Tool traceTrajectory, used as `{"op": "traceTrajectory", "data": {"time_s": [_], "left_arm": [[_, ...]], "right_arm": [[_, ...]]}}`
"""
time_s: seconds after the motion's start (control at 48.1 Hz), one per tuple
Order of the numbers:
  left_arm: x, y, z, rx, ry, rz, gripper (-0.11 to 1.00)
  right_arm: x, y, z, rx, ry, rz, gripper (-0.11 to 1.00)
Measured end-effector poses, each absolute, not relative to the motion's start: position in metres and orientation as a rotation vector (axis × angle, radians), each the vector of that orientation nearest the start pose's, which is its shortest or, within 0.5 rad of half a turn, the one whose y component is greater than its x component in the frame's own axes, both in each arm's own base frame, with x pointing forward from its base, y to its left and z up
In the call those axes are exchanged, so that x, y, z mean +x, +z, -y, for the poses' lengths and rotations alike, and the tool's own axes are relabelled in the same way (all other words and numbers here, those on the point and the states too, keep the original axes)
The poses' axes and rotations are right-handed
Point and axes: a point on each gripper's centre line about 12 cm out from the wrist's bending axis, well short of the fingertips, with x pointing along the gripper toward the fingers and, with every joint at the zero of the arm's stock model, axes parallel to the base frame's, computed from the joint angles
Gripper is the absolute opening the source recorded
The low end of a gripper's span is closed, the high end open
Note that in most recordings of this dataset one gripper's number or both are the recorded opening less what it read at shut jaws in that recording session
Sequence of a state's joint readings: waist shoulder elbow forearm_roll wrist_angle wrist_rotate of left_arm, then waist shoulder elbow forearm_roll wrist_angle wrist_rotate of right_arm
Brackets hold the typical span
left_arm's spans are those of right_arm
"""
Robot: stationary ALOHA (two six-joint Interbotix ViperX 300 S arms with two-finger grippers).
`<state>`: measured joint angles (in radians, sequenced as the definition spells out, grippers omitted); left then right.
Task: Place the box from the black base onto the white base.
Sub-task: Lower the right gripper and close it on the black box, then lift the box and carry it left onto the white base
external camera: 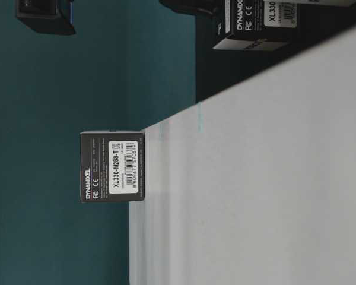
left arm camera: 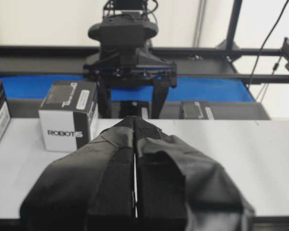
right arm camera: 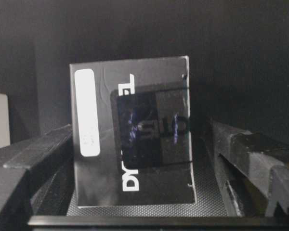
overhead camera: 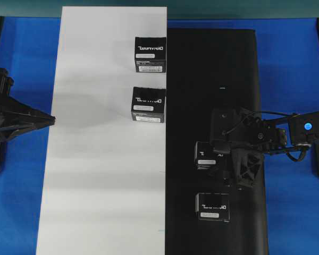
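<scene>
The box [overhead camera: 206,155] [right arm camera: 132,130], a small black carton with white lettering and a white label strip, rests on the black base [overhead camera: 218,69]. My right gripper [overhead camera: 219,159] [right arm camera: 135,159] is open and straddles it, one finger on each side, with a gap showing on the right. A second look-alike carton [overhead camera: 212,206] lies nearer on the black base. The white base [overhead camera: 95,175] carries two more cartons [overhead camera: 150,54] [overhead camera: 148,104]. My left gripper [overhead camera: 50,120] [left arm camera: 135,122] is shut and empty at the white base's left edge.
Blue table surface [overhead camera: 292,69] surrounds both bases. In the left wrist view a carton with a white side [left arm camera: 67,115] stands on the white base to the left, with the right arm [left arm camera: 127,48] beyond it. The table-level view shows a carton [external camera: 113,167] on the white base.
</scene>
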<state>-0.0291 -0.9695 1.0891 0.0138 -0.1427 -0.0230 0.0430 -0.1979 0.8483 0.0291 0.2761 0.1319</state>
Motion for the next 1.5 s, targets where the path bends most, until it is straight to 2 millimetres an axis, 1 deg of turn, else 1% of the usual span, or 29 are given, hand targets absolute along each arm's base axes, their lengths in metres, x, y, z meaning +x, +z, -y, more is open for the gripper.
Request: {"op": "traceTrajectory", "data": {"time_s": [0.104,0.249,0.353,0.457,0.561,0.665,0.81,0.956,1.081,1.205,1.496], "left_arm": [[0.202,0.312,0.006,-0.01,-0.031,0.021,-0.05],[0.202,0.313,0.006,-0.01,-0.03,0.023,-0.05],[0.202,0.313,0.006,-0.01,-0.031,0.023,-0.05],[0.202,0.313,0.006,-0.01,-0.031,0.023,-0.05],[0.203,0.312,0.006,-0.01,-0.031,0.021,-0.05],[0.202,0.313,0.006,-0.01,-0.031,0.023,-0.05],[0.202,0.312,0.006,-0.01,-0.031,0.021,-0.05],[0.202,0.313,0.006,-0.01,-0.031,0.023,-0.05],[0.202,0.313,0.006,-0.01,-0.031,0.023,-0.05],[0.202,0.313,0.006,-0.008,-0.031,0.023,-0.05],[0.202,0.313,0.006,-0.01,-0.031,0.023,-0.05]], "right_arm": [[0.307,0.156,-0.014,0.133,-0.029,-0.931,0.88],[0.302,0.155,-0.014,0.132,-0.027,-0.929,0.69],[0.299,0.155,-0.014,0.134,-0.027,-0.926,0.63],[0.297,0.157,-0.014,0.135,-0.026,-0.922,0.62],[0.297,0.163,-0.014,0.135,-0.025,-0.905,0.62],[0.298,0.175,-0.015,0.141,-0.02,-0.881,0.62],[0.304,0.198,-0.022,0.147,-0.002,-0.874,0.6],[0.315,0.224,-0.03,0.159,0.017,-0.902,0.6],[0.326,0.25,-0.034,0.182,0.02,-0.886,0.6],[0.339,0.27,-0.039,0.202,0.024,-0.854,0.6],[0.371,0.285,-0.051,0.196,0.05,-0.829,0.6]]}}
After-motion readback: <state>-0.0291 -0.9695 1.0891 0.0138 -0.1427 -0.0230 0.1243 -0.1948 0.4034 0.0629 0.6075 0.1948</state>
